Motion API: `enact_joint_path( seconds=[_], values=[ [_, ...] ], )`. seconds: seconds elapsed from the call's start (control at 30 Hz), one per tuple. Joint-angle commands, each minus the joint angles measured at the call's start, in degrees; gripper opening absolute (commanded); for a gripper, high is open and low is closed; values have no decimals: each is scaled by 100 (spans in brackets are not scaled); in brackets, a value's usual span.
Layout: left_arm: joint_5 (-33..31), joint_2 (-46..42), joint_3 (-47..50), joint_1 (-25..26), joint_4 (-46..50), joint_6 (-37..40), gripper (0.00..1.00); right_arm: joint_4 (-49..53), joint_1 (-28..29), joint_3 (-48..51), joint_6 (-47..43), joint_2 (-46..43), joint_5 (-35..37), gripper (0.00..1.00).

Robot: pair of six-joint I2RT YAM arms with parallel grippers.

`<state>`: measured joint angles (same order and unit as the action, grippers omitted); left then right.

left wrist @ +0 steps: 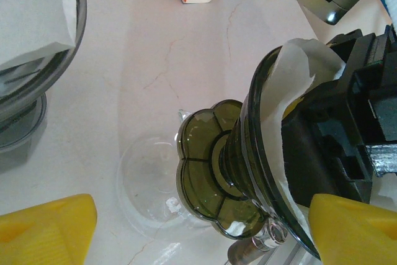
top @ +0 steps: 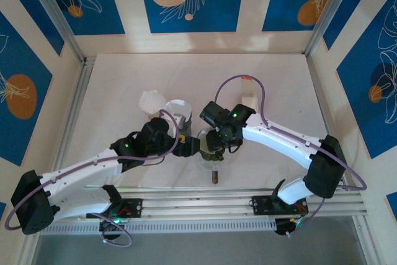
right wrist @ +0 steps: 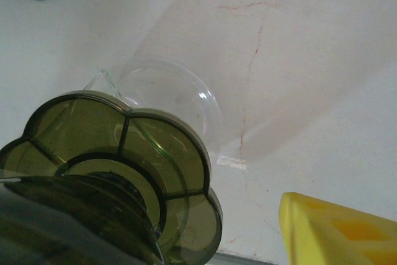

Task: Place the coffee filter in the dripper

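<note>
Olive translucent dripper (left wrist: 247,153), white filter (left wrist: 291,72) inside

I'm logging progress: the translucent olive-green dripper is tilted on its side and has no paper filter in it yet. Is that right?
Not quite. A white paper filter already lines the mouth of the translucent olive-green dripper, as the left wrist view shows. The dripper is upright, not tilted on its side.
</note>
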<state>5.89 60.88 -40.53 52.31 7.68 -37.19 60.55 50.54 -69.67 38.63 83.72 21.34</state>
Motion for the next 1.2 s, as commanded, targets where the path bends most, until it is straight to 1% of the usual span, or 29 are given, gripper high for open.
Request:
enact_joint_path(
  seconds=[0.0, 0.17, 0.27, 0.5, 0.63, 0.83, 1.17],
  values=[
    [-59, -68, 17, 43, -43, -60, 90, -34, -18, 171, -27, 100, 54, 68],
    [-236, -325, 107, 39, -127, -74, 94, -86, -7, 252, 4, 102, 62, 68],
    [-204, -356, 116, 42, -279, -37, 97, -96, 6, 228, 5, 90, 80, 68],
    [-138, -112, 52, 46, -566, -54, 99, -61, 23, 139, 11, 65, 122, 68],
    [-211, 123, -36, 42, -406, -87, 94, -53, 43, 117, 30, 31, 130, 68],
    [-312, 244, -51, 42, -193, -121, 88, 17, 60, 3, 39, -121, 223, 68],
    [-307, 222, -25, 46, -171, -116, 86, 313, 52, -501, 56, -593, 505, 69]
  ],
)
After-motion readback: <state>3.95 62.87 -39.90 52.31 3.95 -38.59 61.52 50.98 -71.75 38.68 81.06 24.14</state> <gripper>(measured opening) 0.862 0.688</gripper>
